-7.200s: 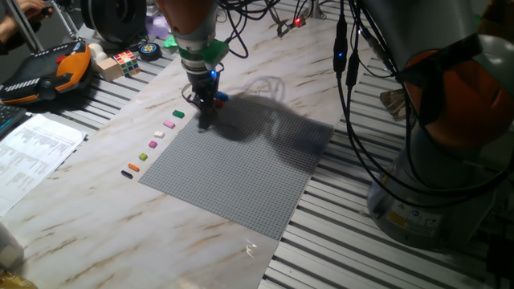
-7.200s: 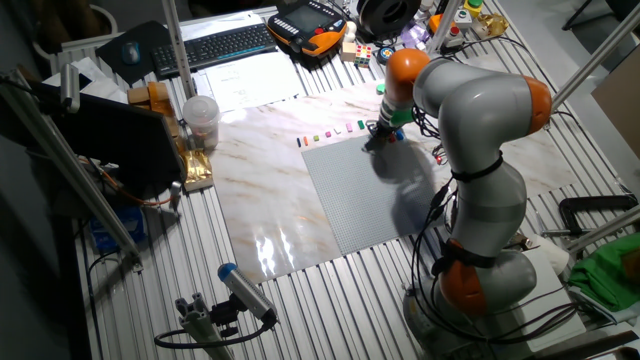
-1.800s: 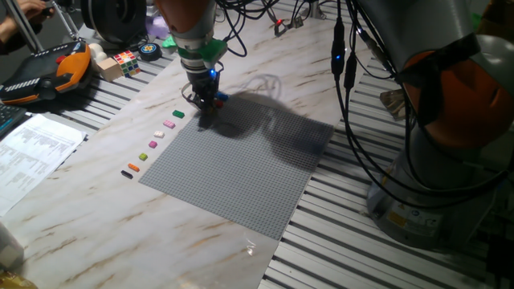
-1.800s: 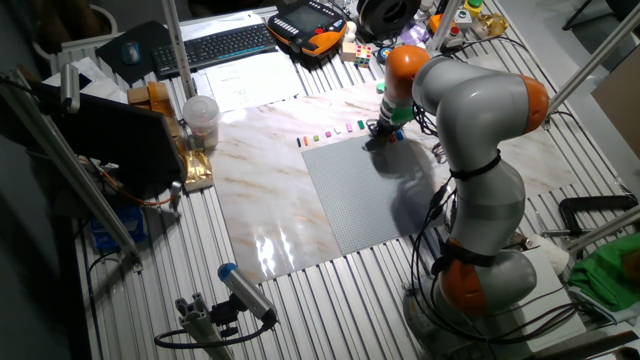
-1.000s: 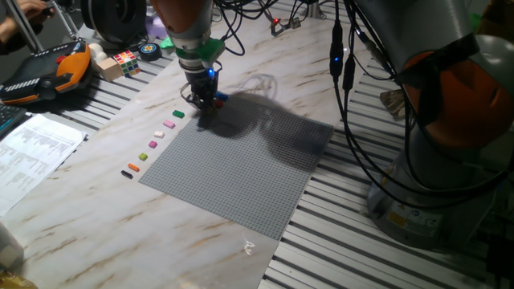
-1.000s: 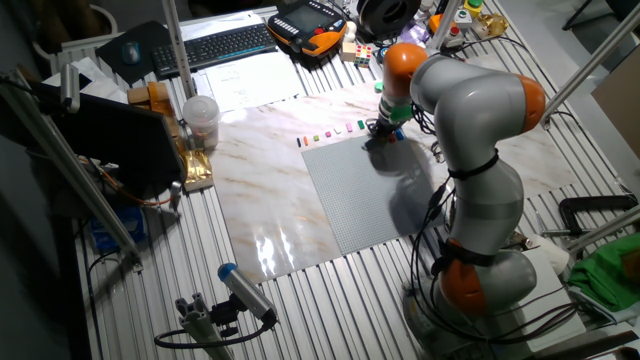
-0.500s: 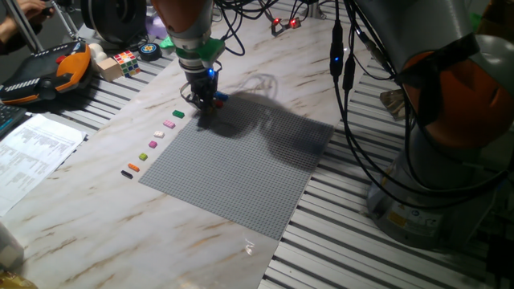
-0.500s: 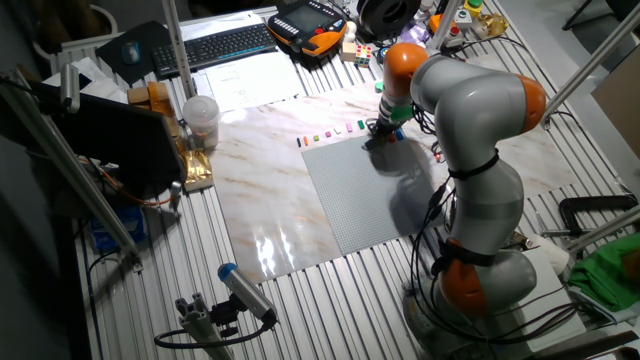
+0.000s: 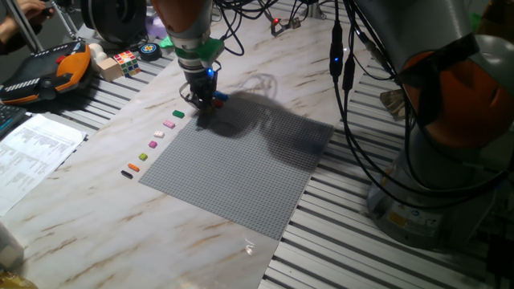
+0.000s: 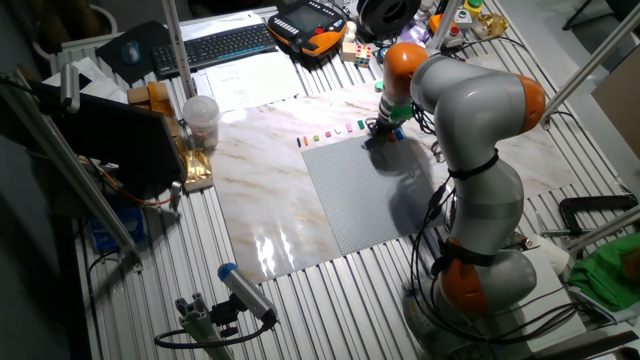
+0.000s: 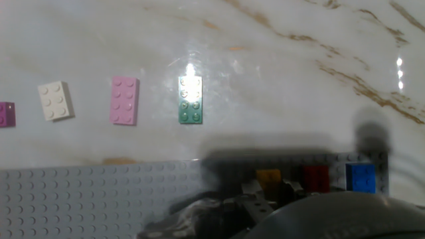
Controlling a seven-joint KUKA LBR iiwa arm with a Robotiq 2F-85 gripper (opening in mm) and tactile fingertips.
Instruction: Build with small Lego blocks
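My gripper stands with its tips down at the far left corner of the grey baseplate. The other fixed view shows the gripper at the same corner. In the hand view its fingers are a dark blur at the bottom, so their gap cannot be read. Just ahead of them a yellow brick, a red brick and a blue brick sit in a row on the baseplate. On the marble beyond lie a green brick, a pink brick, a white brick and a purple brick.
The loose bricks form a line along the baseplate's left edge, from green down to black. A Rubik's cube, an orange pendant and a printed sheet lie to the left. Cables hang over the table's back.
The gripper sits very slightly lower and further back than seven seconds ago. Over the last second nothing has visibly moved.
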